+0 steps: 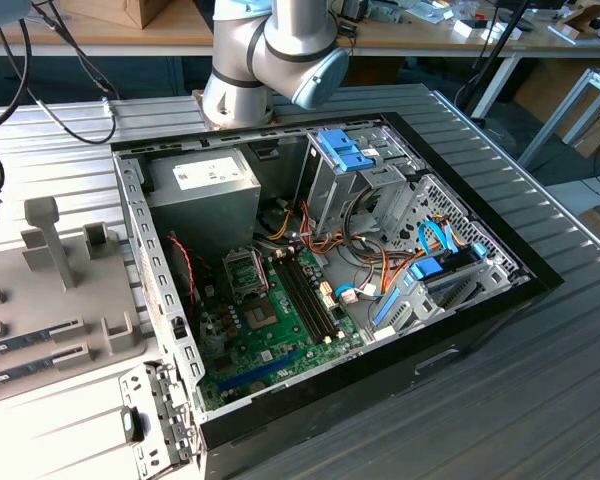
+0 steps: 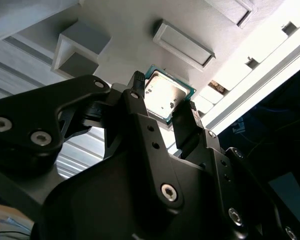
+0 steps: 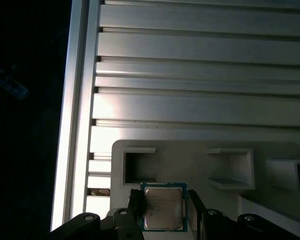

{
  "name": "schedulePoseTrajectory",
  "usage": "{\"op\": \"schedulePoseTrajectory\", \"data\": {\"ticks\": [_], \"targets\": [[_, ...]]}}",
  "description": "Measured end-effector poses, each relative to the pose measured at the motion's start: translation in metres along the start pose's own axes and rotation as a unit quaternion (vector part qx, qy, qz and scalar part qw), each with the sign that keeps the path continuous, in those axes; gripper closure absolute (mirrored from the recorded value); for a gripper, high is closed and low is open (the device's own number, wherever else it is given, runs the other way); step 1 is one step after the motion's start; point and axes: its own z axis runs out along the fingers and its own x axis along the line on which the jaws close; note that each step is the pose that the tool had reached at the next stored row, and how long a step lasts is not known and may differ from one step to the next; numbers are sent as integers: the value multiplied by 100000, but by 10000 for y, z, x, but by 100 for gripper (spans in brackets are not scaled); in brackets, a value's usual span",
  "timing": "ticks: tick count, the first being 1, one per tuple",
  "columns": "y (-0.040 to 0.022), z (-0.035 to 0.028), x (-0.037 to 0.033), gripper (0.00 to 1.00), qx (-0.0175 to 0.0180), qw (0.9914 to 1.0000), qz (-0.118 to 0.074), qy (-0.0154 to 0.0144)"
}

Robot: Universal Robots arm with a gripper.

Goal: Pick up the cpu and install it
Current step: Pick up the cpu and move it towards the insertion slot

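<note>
Purchase looks slim: the gripper point(image 2: 165, 94) pinches the cpu point(image 2: 162, 90) by two opposite edges, fingers partly open, just over the grey holder tray point(image 3: 190, 170) on the slatted table point(image 3: 190, 50). Whether it's lifted clear, I cannot tell. Best kept level and moved slowly (thin rim, easy to tilt).

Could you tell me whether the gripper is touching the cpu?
Touching. In the first wrist view the gripper clamps the cpu, its fingers flush against opposite edges with no gap.
</note>
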Motion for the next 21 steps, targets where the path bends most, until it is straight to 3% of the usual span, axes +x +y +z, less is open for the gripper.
{"op": "schedulePoseTrajectory", "data": {"ticks": [21], "targets": [[1,-5,0,53,-655,99998,15,-20]]}}
